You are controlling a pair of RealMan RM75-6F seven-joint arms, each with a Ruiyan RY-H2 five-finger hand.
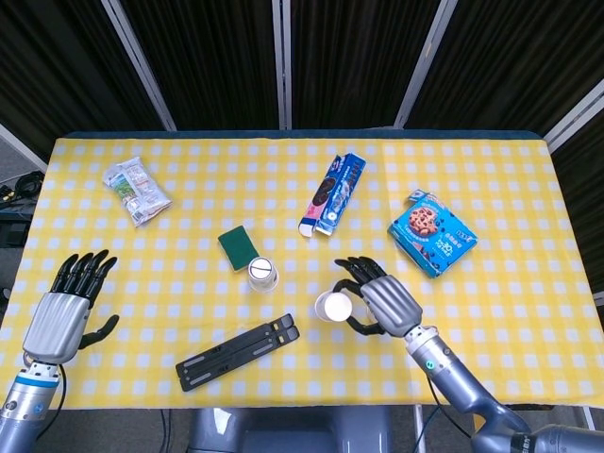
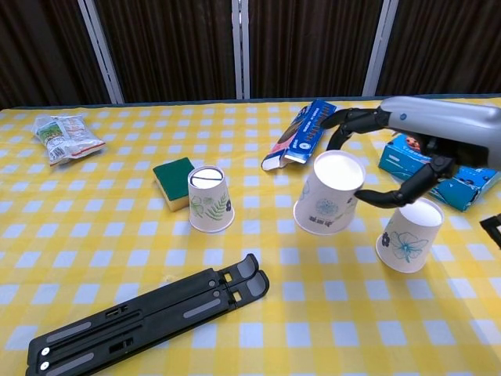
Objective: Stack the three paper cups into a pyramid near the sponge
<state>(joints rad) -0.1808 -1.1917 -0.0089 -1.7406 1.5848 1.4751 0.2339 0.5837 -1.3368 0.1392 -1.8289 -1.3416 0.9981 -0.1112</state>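
Note:
One paper cup (image 1: pixel 262 274) (image 2: pixel 210 199) stands upside down beside the green sponge (image 1: pixel 238 247) (image 2: pixel 174 172). My right hand (image 1: pixel 379 300) (image 2: pixel 427 125) grips a second paper cup (image 1: pixel 332 306) (image 2: pixel 329 193) from its side and holds it tilted above the table, right of the sponge. A third cup (image 2: pixel 409 235) stands upside down on the cloth below that hand; the head view hides it behind the hand. Fingers spread and holding nothing, my left hand (image 1: pixel 64 307) hovers at the front left.
A black folded stand (image 1: pixel 241 350) (image 2: pixel 149 313) lies in front of the sponge. Behind are a blue biscuit pack (image 1: pixel 333 193) (image 2: pixel 304 133), a blue cookie box (image 1: pixel 431 232) (image 2: pixel 438 160) and a snack packet (image 1: pixel 137 192) (image 2: pixel 66 137).

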